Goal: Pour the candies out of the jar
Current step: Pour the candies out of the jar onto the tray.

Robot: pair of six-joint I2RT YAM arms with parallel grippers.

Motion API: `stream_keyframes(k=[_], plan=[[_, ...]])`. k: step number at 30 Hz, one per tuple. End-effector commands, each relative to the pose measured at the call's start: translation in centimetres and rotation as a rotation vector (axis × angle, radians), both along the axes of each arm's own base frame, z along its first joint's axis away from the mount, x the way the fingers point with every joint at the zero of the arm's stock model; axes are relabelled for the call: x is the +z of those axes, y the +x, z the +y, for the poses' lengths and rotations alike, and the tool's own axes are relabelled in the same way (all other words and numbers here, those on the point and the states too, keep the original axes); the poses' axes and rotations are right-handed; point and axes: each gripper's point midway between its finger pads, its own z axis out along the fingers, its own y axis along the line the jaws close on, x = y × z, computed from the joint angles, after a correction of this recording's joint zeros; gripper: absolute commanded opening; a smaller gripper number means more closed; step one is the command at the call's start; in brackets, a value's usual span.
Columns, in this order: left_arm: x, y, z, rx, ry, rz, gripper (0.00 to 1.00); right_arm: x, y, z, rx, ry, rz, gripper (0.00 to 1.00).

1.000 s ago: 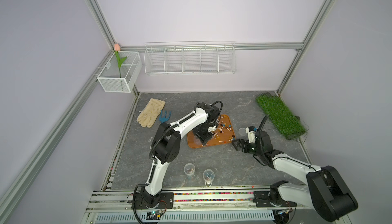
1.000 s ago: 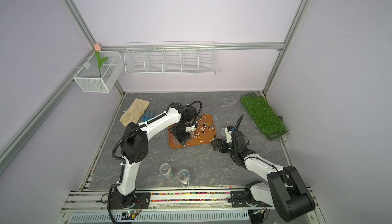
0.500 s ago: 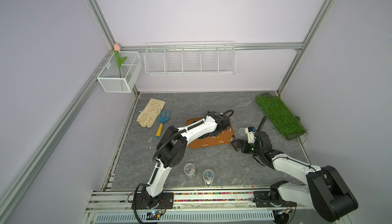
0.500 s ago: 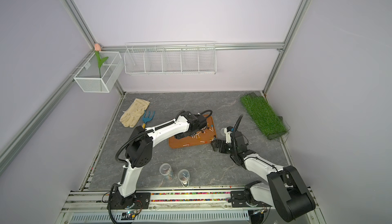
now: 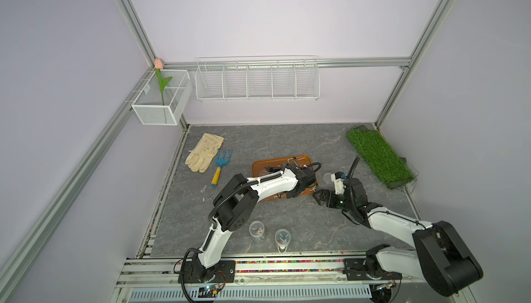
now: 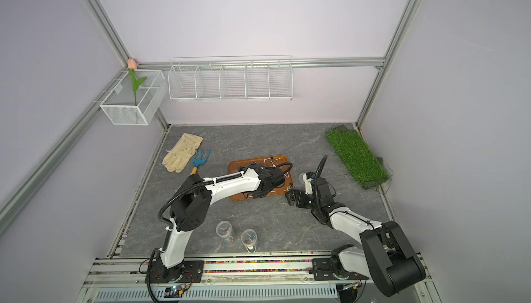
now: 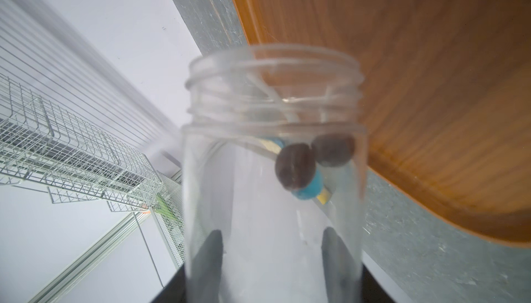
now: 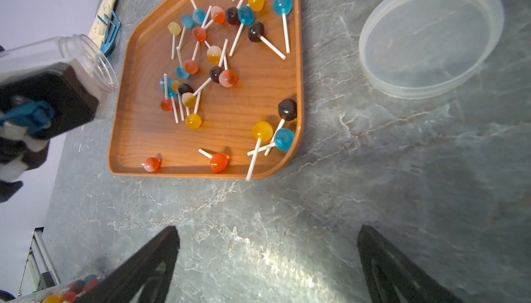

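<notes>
Candies (image 8: pixel 214 54) are mostly out: a loose scatter of lollipops covers the tray (image 8: pixel 143 137). At the tray's left end, the left claw (image 7: pixel 273 247) pinches the jar (image 7: pixel 244 201) by its body from both sides. The jar is tipped well over, with its mouth by the tray's edge. A few are left inside, lodged near the neck: two dark brown heads and at least one blue. I judge the pour nearly done, needing a last shake or a steeper tip. Right of the tray, the right claw (image 8: pixel 268 234) hangs spread and empty above the table (image 8: pixel 316 201), with the lid (image 8: pixel 431 37) lying flat nearby. In both top views the left arm hides much of the jar, and the left wrist view is blurred, so the leftover count is unsure.
</notes>
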Motion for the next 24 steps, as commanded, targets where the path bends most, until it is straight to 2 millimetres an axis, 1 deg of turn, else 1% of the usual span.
stream_keyframes(k=[1,5,7,11,12,14,16,20,22,24], plan=[[1.1,-0.3,0.1,-0.024,0.012,-0.012,0.42,0.3,0.4,0.3,-0.001,0.001,-0.007,1.0],[0.6,-0.8,0.2,-0.05,0.049,-0.01,0.42,0.4,0.4,0.2,-0.003,0.001,-0.011,1.0],[-0.1,-1.3,0.1,-0.073,0.067,0.002,0.42,0.4,0.4,0.2,-0.004,0.0,-0.011,1.0],[-2.9,-2.4,0.0,-0.135,0.088,0.067,0.42,0.4,0.3,0.2,-0.007,-0.001,-0.014,1.0],[-3.8,-2.5,0.0,-0.145,0.1,0.079,0.42,0.4,0.3,0.2,-0.006,0.0,-0.015,1.0],[-4.7,-2.4,0.2,-0.147,0.124,0.081,0.42,0.4,0.3,0.3,-0.004,0.003,-0.013,1.0],[-4.6,-2.0,0.0,-0.142,0.132,0.044,0.42,0.5,0.2,0.3,-0.006,0.009,-0.014,1.0],[-3.0,-1.5,-0.6,-0.134,0.093,-0.011,0.42,0.8,0.2,0.4,-0.006,0.006,-0.023,1.0],[-2.5,-1.6,-0.6,-0.129,0.068,-0.005,0.43,0.8,0.1,0.3,-0.008,0.003,-0.024,1.0],[-2.1,-2.1,0.0,-0.117,0.06,0.015,0.43,0.9,0.1,0.3,-0.009,0.002,-0.027,1.0]])
